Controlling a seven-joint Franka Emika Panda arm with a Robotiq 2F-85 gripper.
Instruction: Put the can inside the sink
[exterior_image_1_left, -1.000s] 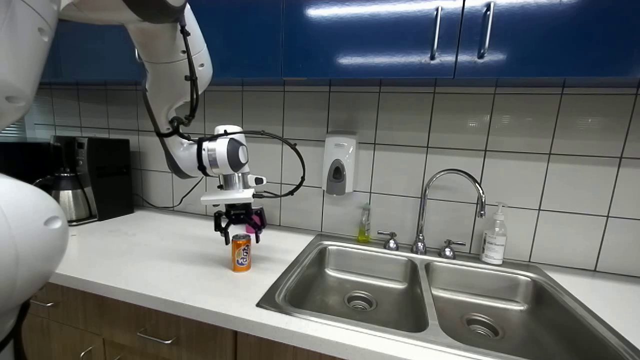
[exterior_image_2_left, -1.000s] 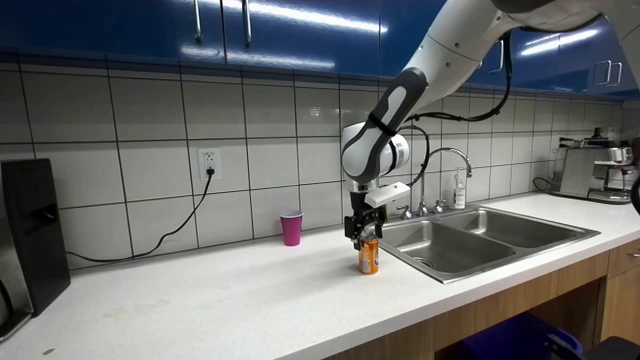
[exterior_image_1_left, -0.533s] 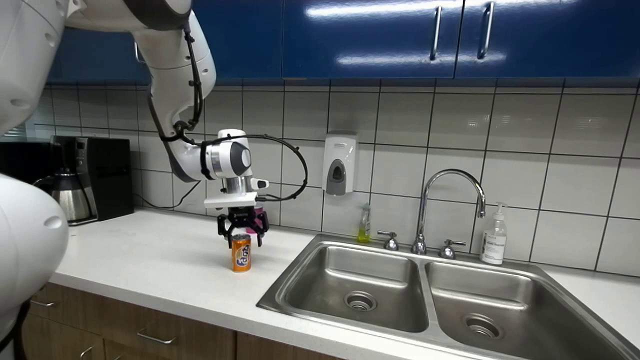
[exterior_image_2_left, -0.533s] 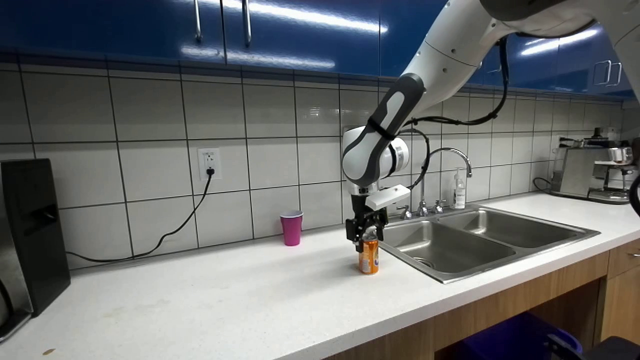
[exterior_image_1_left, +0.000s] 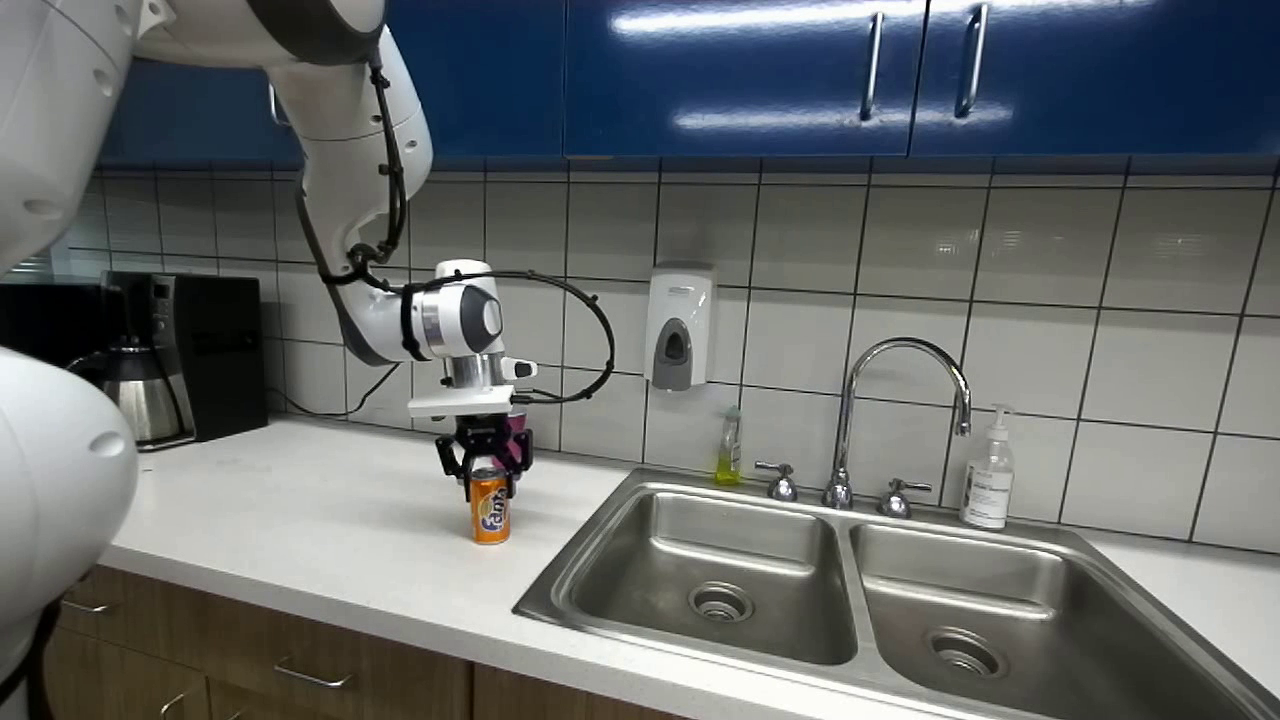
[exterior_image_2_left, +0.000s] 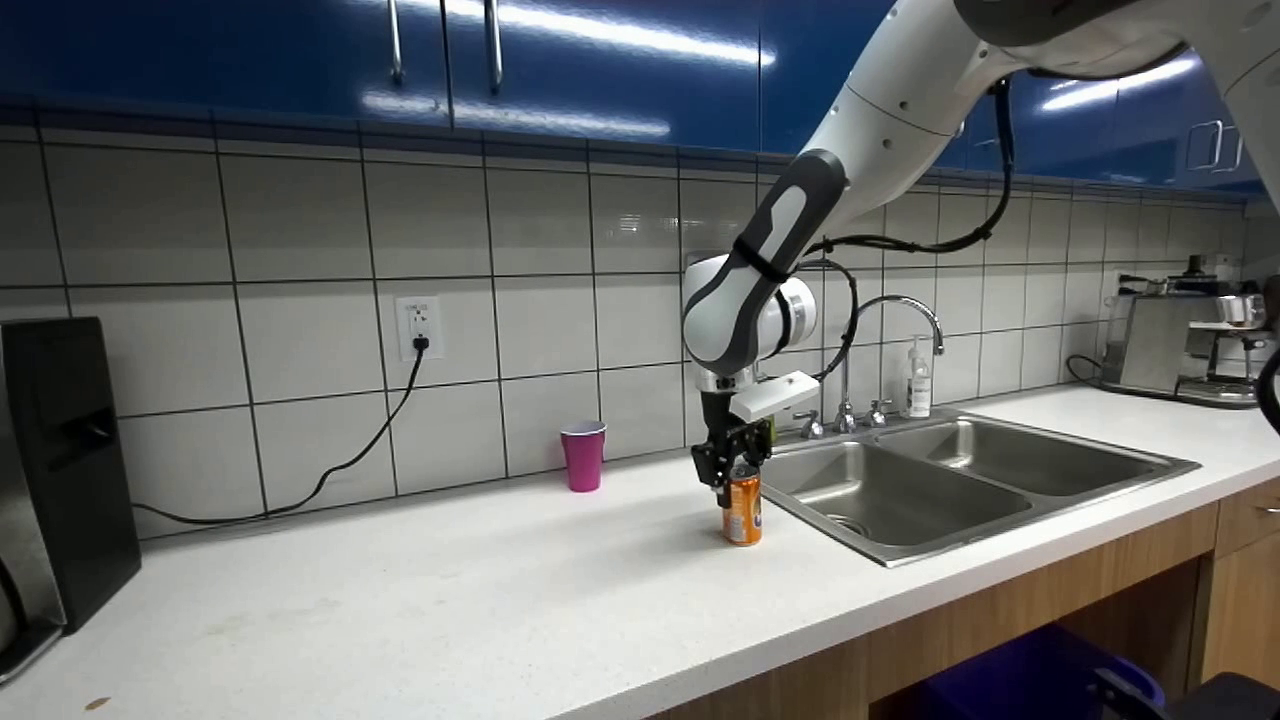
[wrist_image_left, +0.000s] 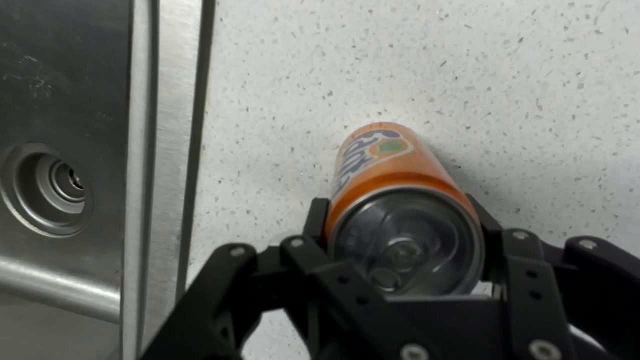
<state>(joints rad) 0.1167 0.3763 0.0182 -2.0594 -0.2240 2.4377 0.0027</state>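
Observation:
The can (exterior_image_1_left: 490, 514), orange with a printed label, stands upright on the white counter left of the sink (exterior_image_1_left: 848, 545) in an exterior view. My gripper (exterior_image_1_left: 489, 489) reaches down from above with a finger on each side of the can's upper part. In the wrist view the fingers (wrist_image_left: 316, 218) press against both sides of the can (wrist_image_left: 387, 162), just under its silvery lid, so the gripper is shut on it. The can's base appears to rest on the counter. Beside it runs the steel rim of the sink (wrist_image_left: 170, 150), with a drain visible in the basin.
A magenta cup (exterior_image_2_left: 583, 457) stands by the tiled wall. Behind the sink are a curved faucet (exterior_image_1_left: 905, 345), tap handles, a green soap bottle (exterior_image_1_left: 729, 450) and a pump bottle (exterior_image_1_left: 988, 480). A black coffee maker (exterior_image_1_left: 200, 355) sits at the counter's far end.
The gripper has come down a little, and its fingers have gone from standing apart around the can to shut on it. The can has shifted slightly toward the sink.

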